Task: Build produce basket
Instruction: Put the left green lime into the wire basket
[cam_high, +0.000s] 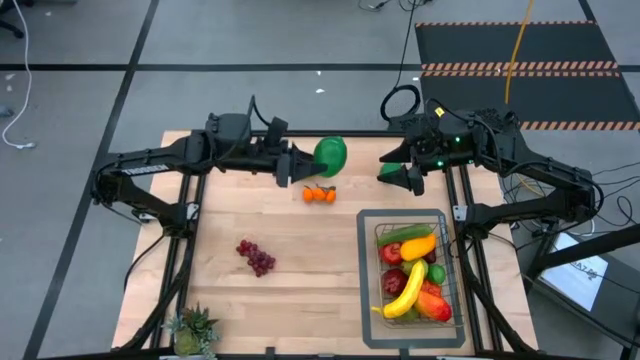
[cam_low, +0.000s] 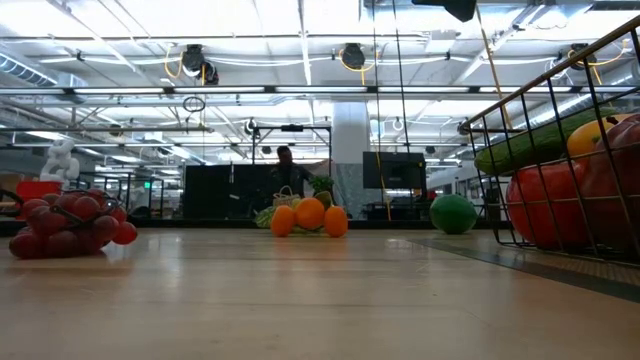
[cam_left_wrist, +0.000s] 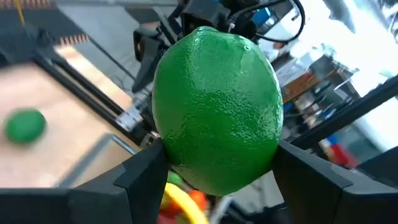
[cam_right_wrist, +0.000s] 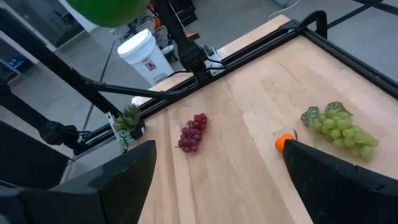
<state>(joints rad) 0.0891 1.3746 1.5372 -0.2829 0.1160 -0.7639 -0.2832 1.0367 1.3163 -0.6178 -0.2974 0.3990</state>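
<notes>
The left gripper (cam_high: 308, 170) is clamped on a green lime (cam_high: 330, 154), held above the far side of the worktop (cam_high: 300, 280), well apart from the basket (cam_high: 441, 292). The right gripper (cam_high: 398, 168) hovers wide open and empty near the basket's far end. This looks like the carry step; next, the lime must travel over the basket and be released, while the oranges (cam_high: 319, 194) and red grapes (cam_high: 257, 257) wait.

The basket (cam_high: 404, 280) sits on the tabletop's (cam_high: 290, 290) right side, produce (cam_high: 415, 275) piled inside. Left of it lie grapes (cam_high: 256, 257); oranges (cam_high: 319, 194) behind them; a potted plant (cam_high: 194, 330) at the front-left corner.
</notes>
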